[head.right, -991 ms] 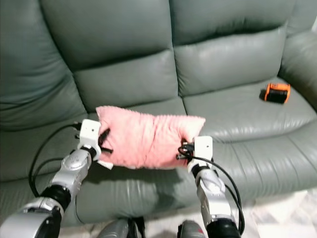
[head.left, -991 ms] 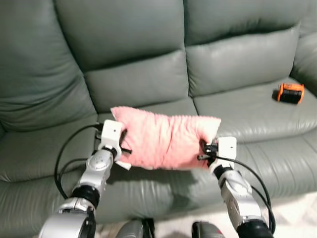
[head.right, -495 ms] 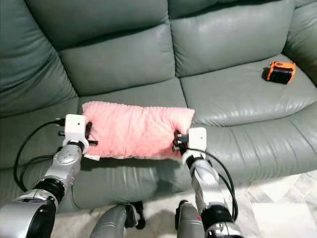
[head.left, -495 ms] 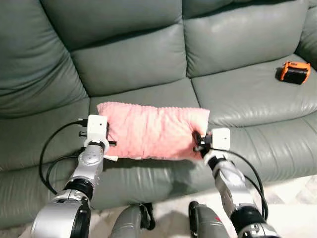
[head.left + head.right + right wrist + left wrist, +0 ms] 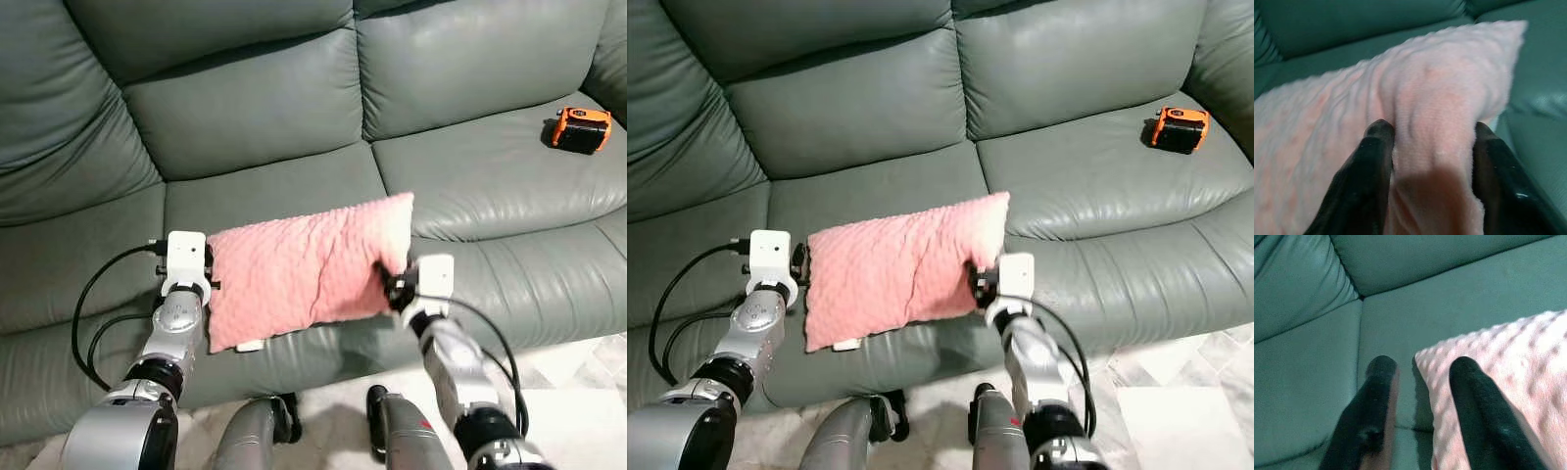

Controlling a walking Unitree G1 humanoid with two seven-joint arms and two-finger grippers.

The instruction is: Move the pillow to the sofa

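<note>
Both silver arms stretched forward, bent at the elbows, one at each end of the pillow (image 5: 306,271). Left gripper (image 5: 1420,377) at the pillow's left edge, fingers apart, nothing clamped between them: one finger (image 5: 1476,401) lying on the pillow's surface, the other (image 5: 1374,396) off to the side of its edge. Left wrist roughly level, white camera block on top, black cable looping back from it. Right gripper (image 5: 1432,142) at the pillow's right end, fingers closed on a bunched fold of the fabric. Right forearm angled up toward the pillow from below, cable trailing along it. Legs visible below the pillow.
</note>
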